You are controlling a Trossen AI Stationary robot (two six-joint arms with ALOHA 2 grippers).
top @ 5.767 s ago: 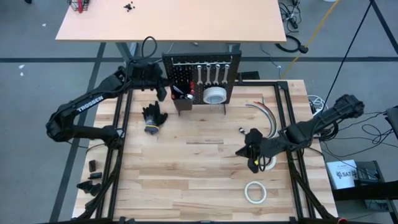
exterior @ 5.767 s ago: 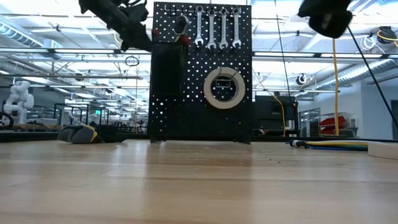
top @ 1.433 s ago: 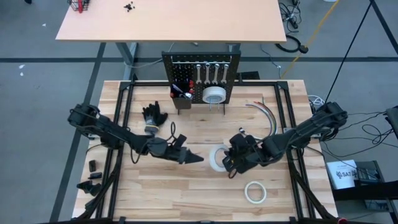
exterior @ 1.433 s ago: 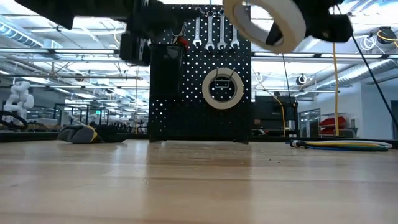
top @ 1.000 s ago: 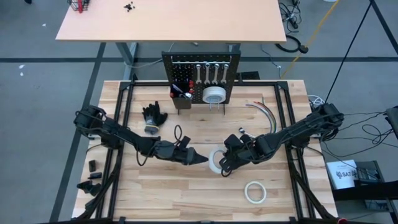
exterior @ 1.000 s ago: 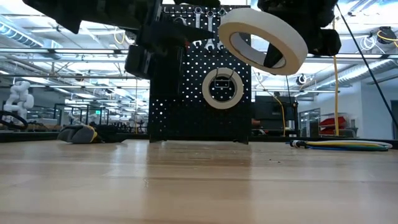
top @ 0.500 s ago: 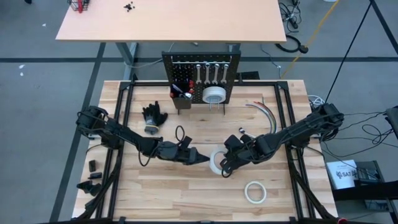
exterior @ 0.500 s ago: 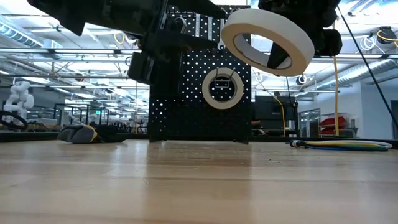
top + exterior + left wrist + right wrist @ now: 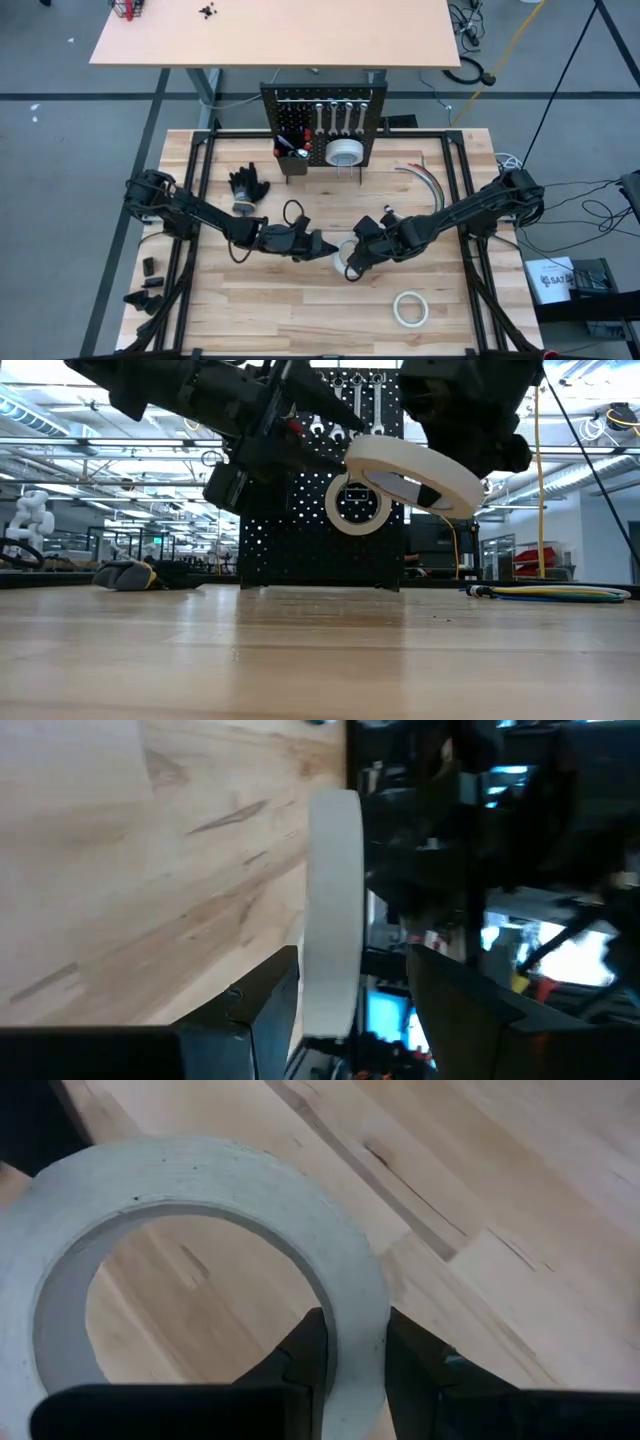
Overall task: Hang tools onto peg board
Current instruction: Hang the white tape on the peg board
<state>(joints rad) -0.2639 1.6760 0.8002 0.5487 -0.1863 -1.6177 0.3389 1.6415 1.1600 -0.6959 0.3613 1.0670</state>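
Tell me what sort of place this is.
Likely a robotics lab or workshop: an open hall with ceiling lights behind the table, another white robot arm in the background, and a peg board hung with wrenches.

The setting is a robotics laboratory inside a large industrial hall. The low view shows a high ceiling with exposed beams (image 9: 90, 440) and strip lighting, and a white robot arm (image 9: 28, 520) at a far station. The high view shows a grey floor (image 9: 60, 140), loose cables (image 9: 600, 215), a second counter (image 9: 280, 35), and a framed wooden counter (image 9: 300, 320) carrying two dark robot arms.
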